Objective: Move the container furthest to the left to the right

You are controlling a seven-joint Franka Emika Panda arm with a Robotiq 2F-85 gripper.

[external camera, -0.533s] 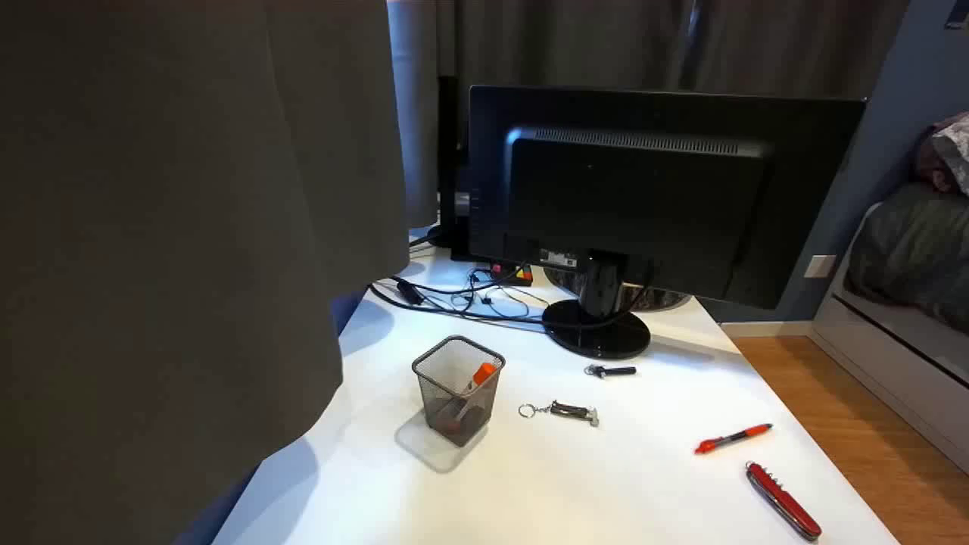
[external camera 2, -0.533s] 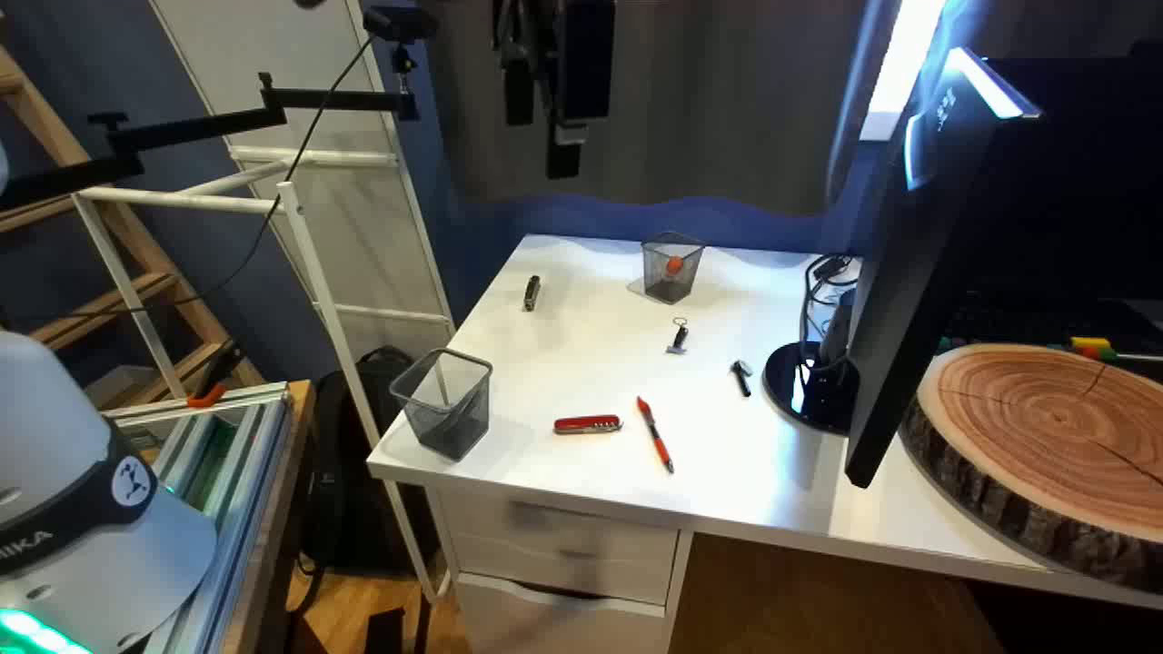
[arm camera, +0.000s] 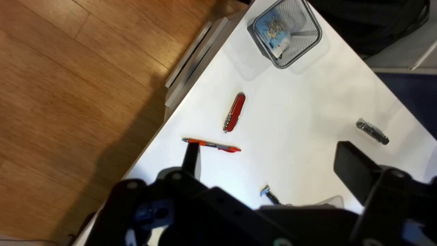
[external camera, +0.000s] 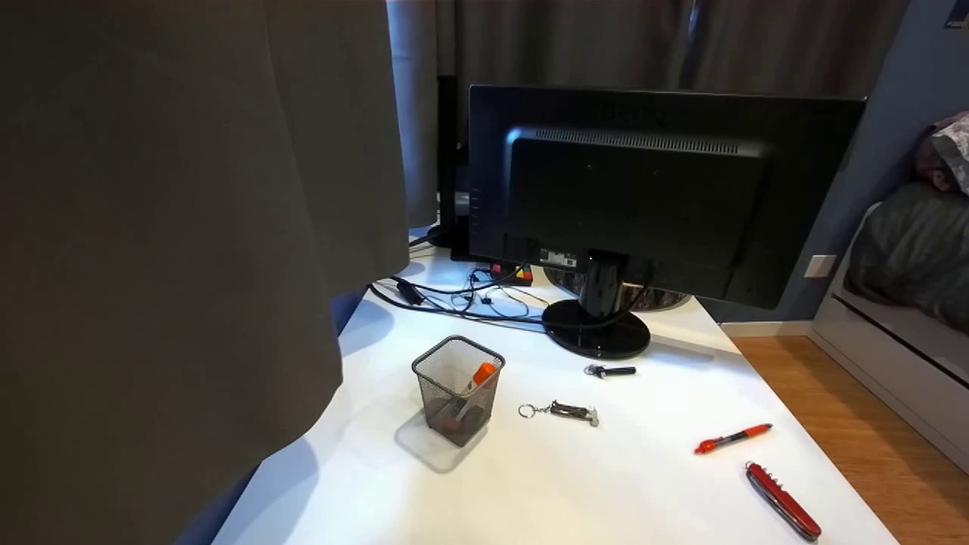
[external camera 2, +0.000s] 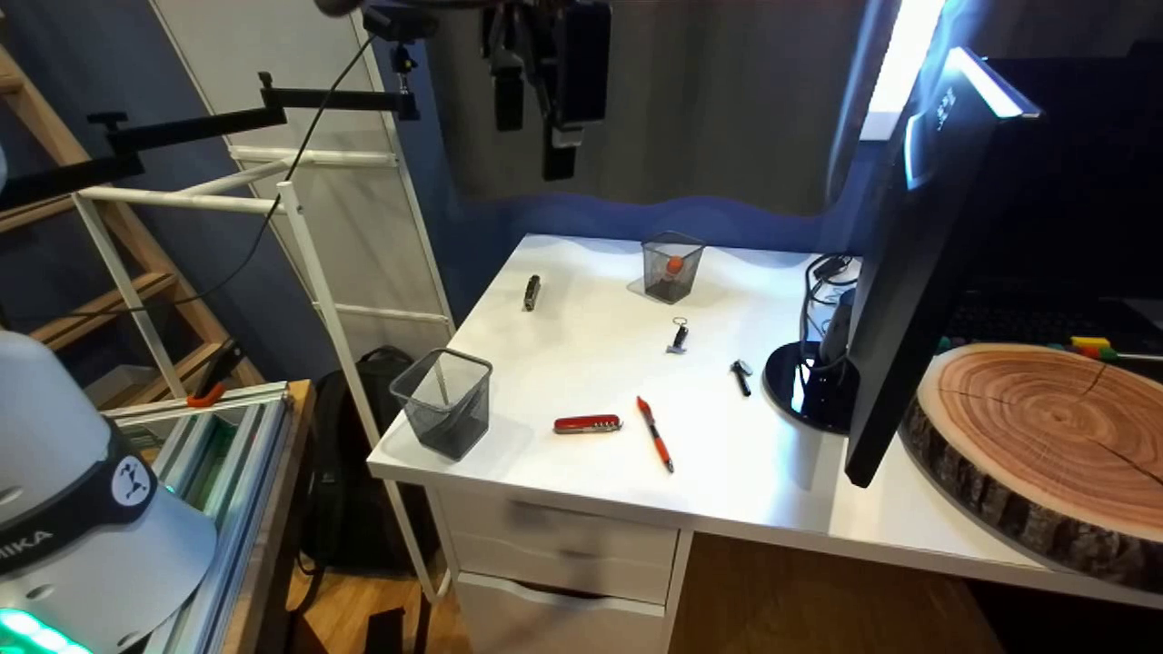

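Note:
Two dark wire-mesh pen cups stand upright on the white desk. One mesh cup (external camera 2: 452, 429) is at the desk's front left corner in an exterior view. It shows at the top of the wrist view (arm camera: 305, 38) with a blue and white packet inside. Another mesh cup (external camera 2: 666, 289), holding an orange-capped item, stands near the back edge; it also shows in an exterior view (external camera: 440, 401). My gripper (external camera 2: 534, 136) hangs high above the desk, apart from both cups. In the wrist view my gripper (arm camera: 269, 159) is open with nothing between its fingers.
On the desk lie a red pocket knife (external camera 2: 587, 424), a red pen (external camera 2: 654, 434), a small hammer tool (external camera 2: 679, 340), another small black tool (external camera 2: 741, 378) and a dark folded tool (external camera 2: 531, 292). A black monitor (external camera: 643, 197) and a wood slab (external camera 2: 1045, 427) stand on the right.
My gripper has shifted slightly left and a little lower in an exterior view. The cups and other objects have not moved.

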